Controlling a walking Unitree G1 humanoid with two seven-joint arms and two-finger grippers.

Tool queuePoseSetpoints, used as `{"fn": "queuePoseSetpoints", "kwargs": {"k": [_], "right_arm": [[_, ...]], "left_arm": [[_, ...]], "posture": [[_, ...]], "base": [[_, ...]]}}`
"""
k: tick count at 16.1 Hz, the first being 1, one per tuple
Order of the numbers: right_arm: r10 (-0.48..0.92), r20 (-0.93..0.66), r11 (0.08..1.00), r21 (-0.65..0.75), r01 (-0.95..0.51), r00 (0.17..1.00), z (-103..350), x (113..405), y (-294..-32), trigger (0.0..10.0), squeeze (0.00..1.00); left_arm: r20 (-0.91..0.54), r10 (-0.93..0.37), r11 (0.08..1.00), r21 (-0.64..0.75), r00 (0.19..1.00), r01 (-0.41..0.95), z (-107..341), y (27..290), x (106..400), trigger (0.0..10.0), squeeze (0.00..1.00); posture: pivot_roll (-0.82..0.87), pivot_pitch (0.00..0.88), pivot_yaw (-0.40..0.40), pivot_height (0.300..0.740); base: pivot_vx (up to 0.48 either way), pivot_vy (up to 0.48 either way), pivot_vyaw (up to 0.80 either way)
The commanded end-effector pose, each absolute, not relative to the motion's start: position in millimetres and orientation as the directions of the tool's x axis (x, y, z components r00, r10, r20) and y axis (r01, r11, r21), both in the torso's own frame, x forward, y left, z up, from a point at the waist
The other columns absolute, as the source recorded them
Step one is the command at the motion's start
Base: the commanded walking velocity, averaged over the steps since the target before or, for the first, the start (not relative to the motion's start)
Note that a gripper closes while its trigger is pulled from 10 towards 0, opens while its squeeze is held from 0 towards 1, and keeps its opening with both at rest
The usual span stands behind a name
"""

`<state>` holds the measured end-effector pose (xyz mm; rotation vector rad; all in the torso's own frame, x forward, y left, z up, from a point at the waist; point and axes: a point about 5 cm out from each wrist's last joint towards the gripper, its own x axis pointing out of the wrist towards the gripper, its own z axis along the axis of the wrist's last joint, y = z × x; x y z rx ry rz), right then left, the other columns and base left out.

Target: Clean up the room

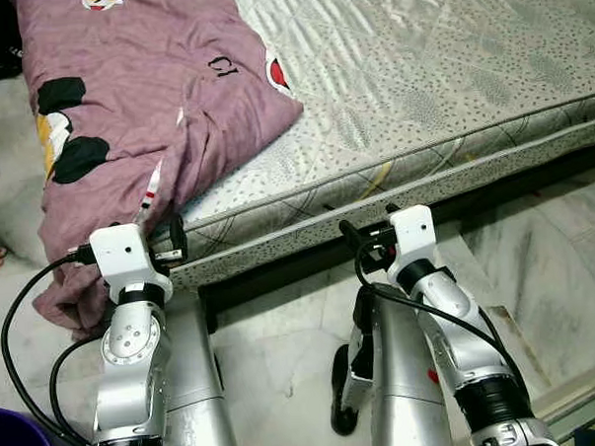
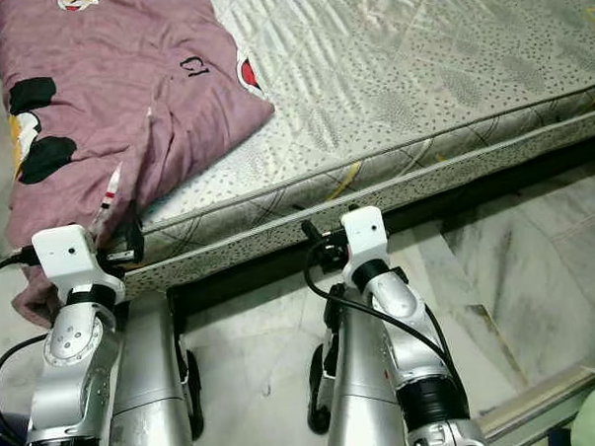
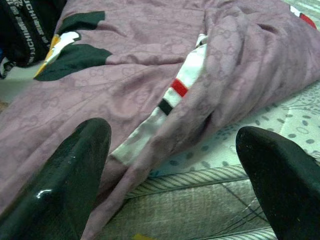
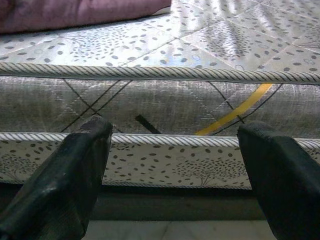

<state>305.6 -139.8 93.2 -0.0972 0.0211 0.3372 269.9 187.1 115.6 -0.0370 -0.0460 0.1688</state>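
Two grippers face the mattress (image 1: 440,88) edge, both spread wide and empty. The left gripper (image 3: 175,165) is near the purple blanket (image 1: 144,101), which lies on the mattress and hangs toward the floor; the right gripper (image 4: 175,165) faces the mattress side. Blanket marking reads "C1".

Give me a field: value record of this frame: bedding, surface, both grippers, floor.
blanket: purple blanket with cartoon print, bunched on the mattress's left part, one end hanging over the edge toward the floor
mattress: grey quilted mattress, bare on its right part
left gripper: left gripper open, pointed at the blanket's hanging fold, not touching
right gripper: right gripper open, facing the mattress side wall, holding nothing
floor: marble floor in front of the bed
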Motion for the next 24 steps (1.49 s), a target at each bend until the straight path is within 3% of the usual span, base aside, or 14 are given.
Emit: {"fn": "queuePoseSetpoints", "kwargs": {"k": [1,7,17,19,21,24], "right_arm": [[0.332,-0.062,0.938,-0.085,-0.337,0.941,87.8,302.6,-141.3,10.0,0.00],[0.336,-0.068,0.936,-0.086,-0.341,0.940,87.0,302.8,-141.4,10.0,0.00],[0.328,-0.075,0.939,-0.081,-0.333,0.942,86.0,303.0,-142.2,10.0,0.00],[0.313,-0.073,0.943,-0.099,-0.319,0.947,86.9,301.8,-146.4,10.0,0.00],[0.290,-0.082,0.947,-0.121,-0.299,0.953,84.8,297.8,-156.3,10.0,0.00],[0.274,-0.091,0.949,-0.134,-0.284,0.958,83.1,294.9,-162.8,10.0,0.00]], "left_arm": [[0.039,0.159,0.986,-0.050,0.987,-0.157,114.5,186.6,267.0,10.0,0.00],[0.033,0.161,0.986,-0.054,0.986,-0.159,113.9,185.9,266.7,10.0,0.00],[0.011,0.190,0.980,-0.056,0.982,-0.189,114.9,186.0,272.2,10.0,0.00],[0.030,0.221,0.974,-0.056,0.975,-0.219,119.8,190.6,277.5,10.0,0.00],[0.144,0.289,0.957,-0.047,0.946,-0.285,141.7,203.6,281.5,10.0,0.00],[0.149,0.334,0.943,-0.049,0.931,-0.330,151.8,218.5,296.4,10.0,0.00]], "posture": [[0.03,0.289,-0.049,0.504],[0.03,0.290,-0.052,0.504],[0.02,0.292,-0.052,0.504],[0.00,0.291,-0.051,0.504],[-0.01,0.292,-0.055,0.504],[-0.02,0.292,-0.059,0.504]], "base": [[0.356,0.000,0.00],[0.326,0.000,0.00],[0.000,0.000,0.00],[0.000,0.000,0.00],[0.000,0.000,0.00],[0.000,0.000,0.00]]}}
